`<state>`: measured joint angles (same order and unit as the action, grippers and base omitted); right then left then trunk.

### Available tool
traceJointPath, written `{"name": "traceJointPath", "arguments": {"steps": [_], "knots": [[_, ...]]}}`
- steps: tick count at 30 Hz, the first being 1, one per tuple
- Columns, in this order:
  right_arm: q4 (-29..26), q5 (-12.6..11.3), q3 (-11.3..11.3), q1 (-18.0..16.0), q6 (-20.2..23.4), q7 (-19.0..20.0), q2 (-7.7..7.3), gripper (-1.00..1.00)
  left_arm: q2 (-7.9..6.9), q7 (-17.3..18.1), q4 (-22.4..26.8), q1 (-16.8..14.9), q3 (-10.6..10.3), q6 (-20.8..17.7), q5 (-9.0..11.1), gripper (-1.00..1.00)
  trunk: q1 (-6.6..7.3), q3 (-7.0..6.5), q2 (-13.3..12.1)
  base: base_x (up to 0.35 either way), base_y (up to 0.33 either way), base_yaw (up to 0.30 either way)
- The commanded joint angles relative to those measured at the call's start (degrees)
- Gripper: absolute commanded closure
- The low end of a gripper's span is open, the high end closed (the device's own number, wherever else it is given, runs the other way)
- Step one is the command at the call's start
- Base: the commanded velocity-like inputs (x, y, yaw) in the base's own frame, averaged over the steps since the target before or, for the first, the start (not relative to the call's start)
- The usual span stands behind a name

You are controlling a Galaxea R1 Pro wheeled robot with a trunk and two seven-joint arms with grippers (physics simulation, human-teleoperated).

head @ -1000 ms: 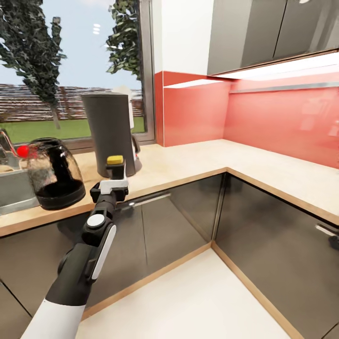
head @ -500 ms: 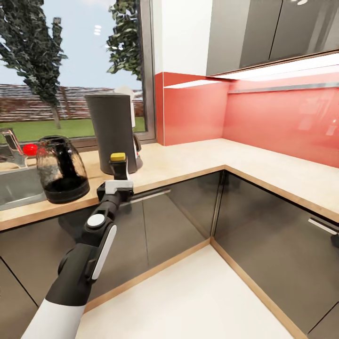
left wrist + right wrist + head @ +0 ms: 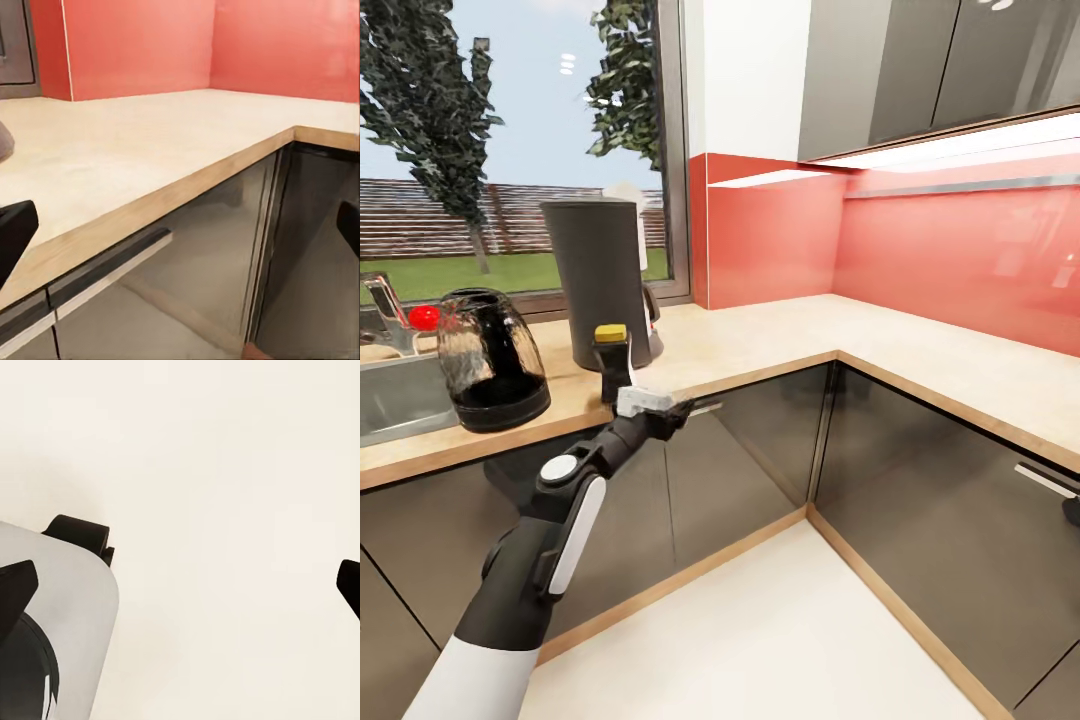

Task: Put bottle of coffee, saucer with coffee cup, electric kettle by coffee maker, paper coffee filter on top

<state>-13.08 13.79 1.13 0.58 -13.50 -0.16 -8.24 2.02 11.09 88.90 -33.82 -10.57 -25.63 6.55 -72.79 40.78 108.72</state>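
Observation:
The dark grey coffee maker stands on the light wood countertop by the window. Just in front of it, near the counter's edge, the bottle of coffee with a yellow lid stands upright by itself. The dark glass electric kettle sits to the left of both. My left gripper is turned to the right of the bottle, apart from it, level with the counter's edge. In the left wrist view the left gripper is open and holds nothing. My right gripper is open over pale floor.
A steel sink with a red-knobbed tap lies left of the kettle. A white object peeks from behind the coffee maker. Dark glossy cabinets run under the L-shaped counter, red backsplash behind. Part of my base shows in the right wrist view.
The left gripper has let go of the coffee bottle and swung down and to the right, away from it. The bottle stays standing on the counter. The head view shifted slightly earlier.

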Motion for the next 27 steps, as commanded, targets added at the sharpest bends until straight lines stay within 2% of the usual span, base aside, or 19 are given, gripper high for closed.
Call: {"name": "traceJointPath", "arguments": {"steps": [1, 2, 4, 6, 8, 9, 10, 12, 13, 15, 16, 18, 20, 23, 25, 26, 27], "knots": [[-0.1, 0.2, 0.1, 0.0, 0.0, 0.0, -0.02, -1.00, 0.02, 5.2, -0.4, 0.0, 0.1, -0.5, 1.1, -1.00, 0.00, 0.04, 0.0, 0.000, 0.000, 0.000], [-0.1, 0.2, 0.1, 0.0, 0.0, 0.0, -0.02, -1.00, 0.01, 8.5, -1.2, 0.0, 0.1, -0.5, 1.4, -1.00, 0.00, 0.04, 0.0, 0.000, 0.000, 0.000], [-0.1, 0.2, 0.1, 0.0, 0.0, 0.0, -0.02, -1.00, 0.01, 11.6, -2.6, 0.1, 0.1, -0.5, 1.7, -1.00, 0.00, 0.04, 0.0, 0.000, 0.000, 0.000], [-0.1, 0.2, 0.1, 0.0, -0.1, 0.0, -0.02, -1.00, 0.01, 17.8, -7.6, 0.5, 0.0, -0.3, 1.9, -1.00, 0.00, 0.04, 0.0, 0.000, 0.000, 0.000], [-0.1, 0.2, 0.1, 0.0, -0.1, 0.0, -0.02, -1.00, 0.04, 21.0, -11.3, 0.6, 0.0, 0.5, 1.9, -1.00, 0.00, 0.04, 0.0, 0.000, 0.000, 0.000], [-0.1, 0.2, 0.1, 0.0, -0.1, 0.0, -0.02, -1.00, 0.06, 24.3, -15.3, 0.6, 0.0, 2.3, 2.0, -1.00, 0.00, 0.04, 0.0, 0.000, 0.000, 0.000], [-0.1, 0.2, 0.1, 0.0, -0.1, 0.0, -0.02, -1.00, 0.07, 26.0, -17.4, 0.7, 0.0, 3.7, 2.0, -1.00, 0.00, 0.04, 0.0, 0.000, 0.000, 0.000], [-0.1, 0.2, 0.1, 0.0, -0.1, 0.0, -0.02, -1.00, 0.04, 34.0, -26.2, 0.7, -0.1, 10.5, 1.9, -1.00, 0.00, 0.04, 0.0, 0.000, 0.000, 0.000], [-0.1, 0.2, 0.1, 0.0, -0.1, 0.0, -0.02, -1.00, 0.03, 36.2, -28.5, 0.7, 0.0, 12.2, 1.9, -1.00, 0.00, 0.04, 0.0, 0.000, 0.000, 0.000], [-0.1, 0.2, 0.1, 0.0, -0.1, 0.0, -0.02, -1.00, -0.22, 43.5, -37.6, 0.8, 0.1, 17.5, 1.7, -1.00, 0.00, 0.04, 0.0, 0.000, 0.000, 0.000], [-0.1, 0.2, 0.1, 0.0, -0.1, 0.0, -0.02, -1.00, -0.71, 45.7, -42.0, 0.8, 0.1, 19.8, 1.7, -1.00, 0.00, 0.04, 0.0, 0.000, 0.000, 0.000], [-0.1, 0.2, 0.1, 0.0, -0.1, 0.0, -0.02, -1.00, -1.36, 47.1, -46.3, 0.8, 0.1, 22.1, 1.7, -1.00, 0.00, 0.04, 0.0, 0.000, 0.000, 0.000], [-0.1, 0.2, 0.0, 0.0, -0.1, 0.0, -0.02, -1.00, -2.52, 48.6, -54.9, 0.8, 0.2, 27.1, 1.8, -1.00, 0.00, 0.04, 0.0, 0.000, 0.000, 0.000], [-0.1, 0.2, 0.0, 0.0, -0.2, 0.0, -0.02, -1.00, -3.38, 49.0, -61.9, 0.8, 0.2, 30.3, 1.8, -1.00, 0.00, 0.04, 0.0, 0.000, 0.000, 0.000], [-0.2, 0.2, 0.0, 0.0, -0.2, 0.0, -0.02, -1.00, -4.84, 49.2, -72.0, 0.8, 0.3, 34.0, 2.1, -1.00, 0.00, 0.04, 0.0, 0.000, 0.000, 0.000], [-0.2, 0.2, 0.0, 0.0, -0.1, 0.0, -0.02, -1.00, -5.20, 49.2, -74.4, 0.8, 0.3, 34.9, 2.4, -1.00, 0.00, 0.04, 0.0, 0.000, 0.000, 0.000], [-0.2, 0.2, 0.0, 0.0, -0.1, 0.0, -0.02, -1.00, -5.85, 49.2, -78.8, 0.8, 0.4, 36.4, 3.8, -1.00, 0.00, 0.04, 0.0, 0.000, 0.000, 0.000]]}}
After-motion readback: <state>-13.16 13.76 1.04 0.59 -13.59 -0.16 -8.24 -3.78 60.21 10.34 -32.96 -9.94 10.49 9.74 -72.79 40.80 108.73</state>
